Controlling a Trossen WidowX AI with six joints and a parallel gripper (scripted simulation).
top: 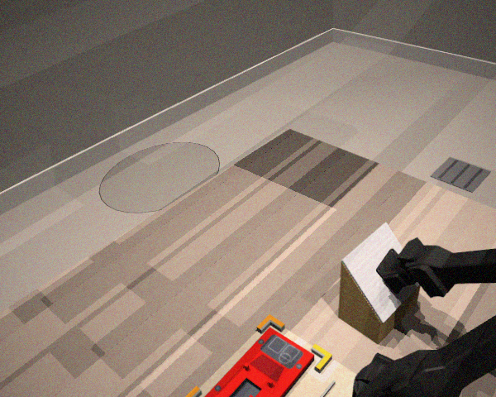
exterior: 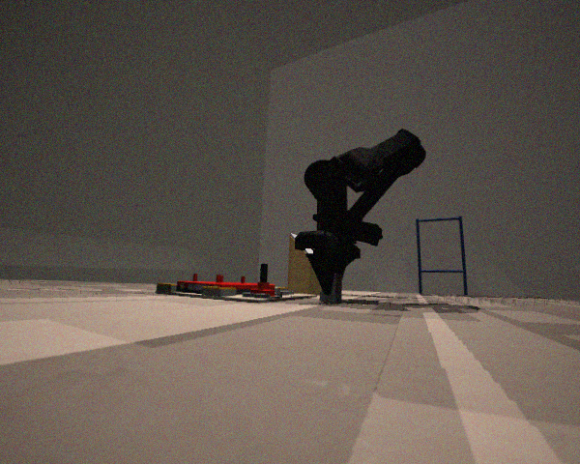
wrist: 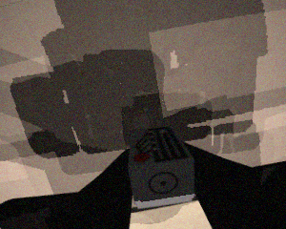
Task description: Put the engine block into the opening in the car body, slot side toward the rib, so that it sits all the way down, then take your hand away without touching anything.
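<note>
Gripper [wrist: 163, 191] clamped on engine block [wrist: 162, 169], grey cube with finned top and circular mark on near face, low beside tan wedge [top: 364, 294]. Red car body [top: 263, 367] lies apart, near frame bottom.

The top view looks down at a slant from high up, with the red car body [top: 263, 367] cut off at the bottom edge and the tan wedge block [top: 368, 290] at lower right. The exterior view sits almost at tabletop [exterior: 230, 379] level (very low), facing the arm side-on from well back; it shares that car body [exterior: 225, 286] and wedge [exterior: 300, 272]. The wrist view rides close behind the fingers, looking down at the engine block [wrist: 162, 169] they clamp.
</note>
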